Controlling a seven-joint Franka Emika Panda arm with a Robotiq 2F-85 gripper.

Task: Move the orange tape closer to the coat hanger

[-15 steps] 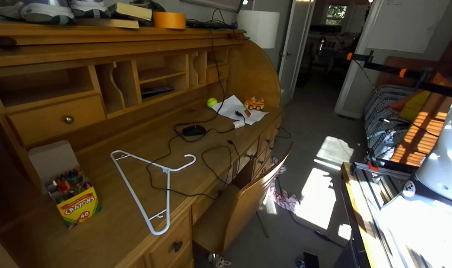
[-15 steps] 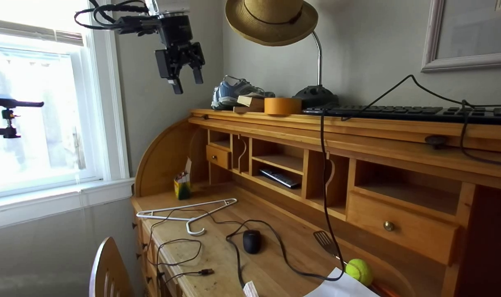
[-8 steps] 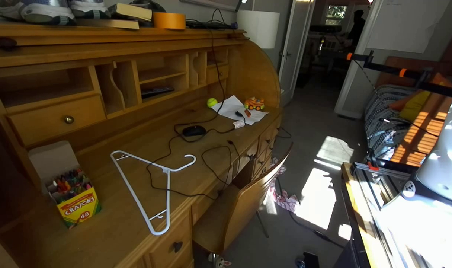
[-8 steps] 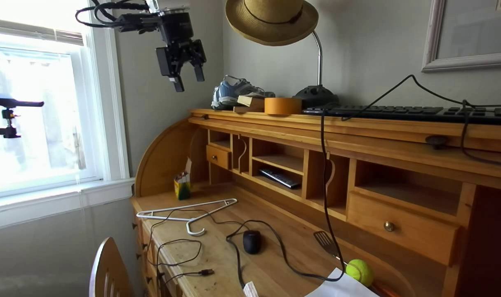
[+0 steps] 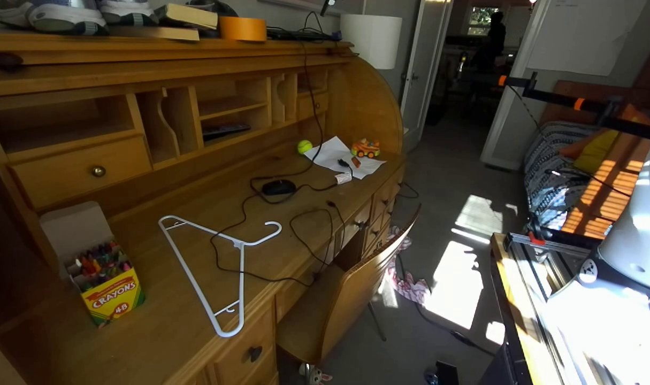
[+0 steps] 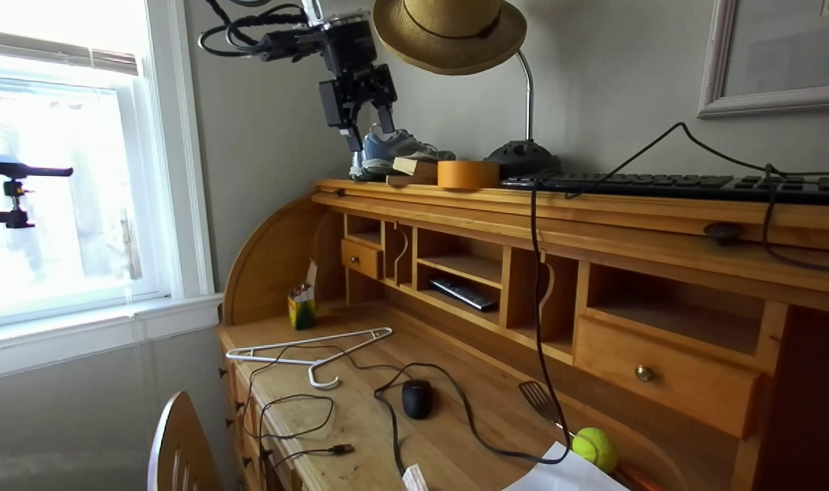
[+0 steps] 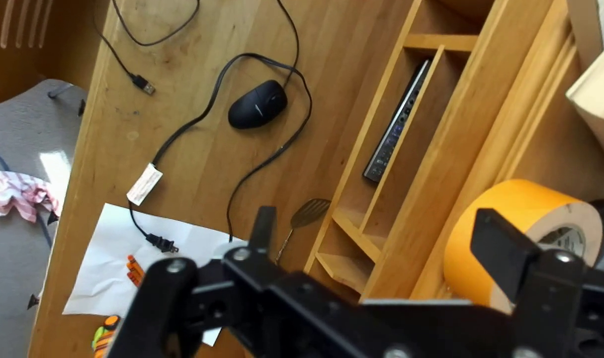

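Note:
The orange tape (image 5: 243, 29) stands on the desk's top shelf. It also shows in an exterior view (image 6: 467, 174) and at the right of the wrist view (image 7: 510, 199), its pale core facing right. My gripper (image 6: 371, 135) is open and empty, in the air before the shoes, left of the tape in that view. In the wrist view my gripper (image 7: 375, 219) has its fingers wide apart, the right one overlapping the tape; I cannot tell if they touch. The white coat hanger (image 5: 242, 289) lies on the desktop with a cable across it; it also shows in an exterior view (image 6: 325, 386).
Shoes (image 6: 390, 150), books (image 6: 415, 168), a lamp base (image 6: 523, 160) and a keyboard (image 6: 660, 183) stand near the tape on the shelf. A hat (image 6: 448, 34) hangs on the lamp. A crayon box (image 5: 113, 297), mouse (image 5: 279, 187) and cables lie on the desktop.
My gripper has moved right in an exterior view, from before the wall to in front of the shoes and nearer the tape. It stays open. Tape and hanger have not moved.

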